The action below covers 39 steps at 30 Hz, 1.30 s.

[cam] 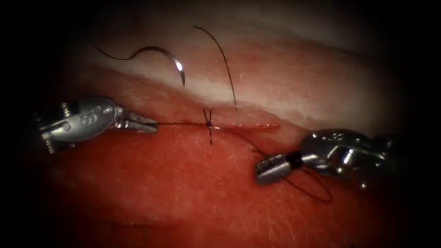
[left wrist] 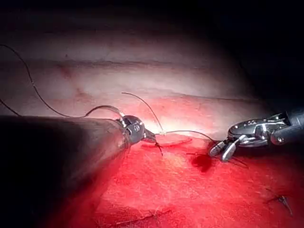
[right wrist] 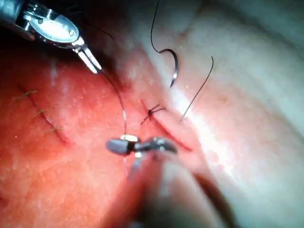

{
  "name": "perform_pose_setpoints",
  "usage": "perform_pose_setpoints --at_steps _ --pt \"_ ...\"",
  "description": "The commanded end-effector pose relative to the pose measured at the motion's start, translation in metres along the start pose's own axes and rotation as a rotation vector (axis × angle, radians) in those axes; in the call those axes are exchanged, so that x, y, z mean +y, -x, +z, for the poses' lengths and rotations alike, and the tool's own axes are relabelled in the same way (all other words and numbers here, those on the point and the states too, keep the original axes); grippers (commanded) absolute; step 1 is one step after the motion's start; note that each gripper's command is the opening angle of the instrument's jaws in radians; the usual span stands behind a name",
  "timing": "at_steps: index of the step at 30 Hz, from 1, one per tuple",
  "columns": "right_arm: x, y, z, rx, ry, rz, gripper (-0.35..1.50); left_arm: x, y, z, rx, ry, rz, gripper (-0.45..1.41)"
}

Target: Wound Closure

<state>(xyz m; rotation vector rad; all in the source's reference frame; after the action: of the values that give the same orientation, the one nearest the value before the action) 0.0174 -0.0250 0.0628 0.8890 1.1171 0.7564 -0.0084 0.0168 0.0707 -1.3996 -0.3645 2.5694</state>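
Observation:
A tied stitch knot (cam: 209, 123) sits at the left end of the cut (cam: 248, 126) in the tissue (cam: 183, 183). My left tool (cam: 155, 125) lies left of the knot, jaws shut on a thread (cam: 181, 123) that runs past it to my right tool. Below the cut's right end, my right tool (cam: 272, 168) is at the same thread (cam: 250, 143), with thread loops (cam: 317, 189) around its wrist. The curved needle (cam: 167, 53) lies free on the pale tissue behind the cut, held by neither tool and not in the tissue. The same needle (right wrist: 175, 64), knot (right wrist: 151, 112) and left tool (left wrist: 151, 137) appear in the wrist views.
A loose thread tail (cam: 225, 59) curves up from the pale tissue behind the knot. Older stitches (right wrist: 40, 113) mark the red tissue away from the cut. A dark red shadow (left wrist: 202, 161) lies near the right tool (left wrist: 221, 149).

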Motion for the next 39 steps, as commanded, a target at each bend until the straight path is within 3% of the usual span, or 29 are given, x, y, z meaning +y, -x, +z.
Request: perform_pose_setpoints --at_steps 1,6,13,16,17,19,20,29,39 --pt "-0.0001 0.0005 -0.0001 0.051 -0.031 -0.038 1.36 -0.0008 0.0002 0.0008 0.005 -0.007 0.005 -0.45" --pt "-0.0001 -0.0002 -0.0024 0.183 -0.15 -0.164 1.48 -0.0015 0.0008 0.0011 0.021 -0.024 0.009 -0.45" --pt "-0.0001 -0.0015 -0.0075 0.203 -0.219 -0.38 1.45 -0.0034 0.0016 0.0001 0.055 -0.061 0.006 -0.45" --pt "0.0013 -0.0028 -0.0095 0.209 -0.232 -0.394 1.04 -0.0043 0.0011 0.0001 0.097 -0.064 -0.003 -0.45" --pt "0.0021 -0.0033 -0.0102 0.211 -0.217 -0.386 0.69 -0.0045 0.0009 0.0002 0.112 -0.06 -0.006 -0.45" --pt "0.0036 -0.0038 -0.0108 0.219 -0.151 -0.371 -0.27 -0.0049 0.0005 0.0006 0.147 -0.053 -0.011 -0.45" --pt "0.0046 -0.0039 -0.0108 0.24 -0.105 -0.367 -0.35 -0.005 0.0004 0.0009 0.159 -0.049 -0.012 -0.45" --pt "0.0105 -0.001 -0.0051 0.251 0.041 -0.383 -0.35 -0.0059 -0.0005 0.0038 0.274 -0.055 -0.019 -0.45" --pt "0.0101 -0.001 0.0019 0.266 0.06 -0.402 -0.35 -0.0072 0.0008 0.009 0.303 -0.123 -0.05 -0.45"
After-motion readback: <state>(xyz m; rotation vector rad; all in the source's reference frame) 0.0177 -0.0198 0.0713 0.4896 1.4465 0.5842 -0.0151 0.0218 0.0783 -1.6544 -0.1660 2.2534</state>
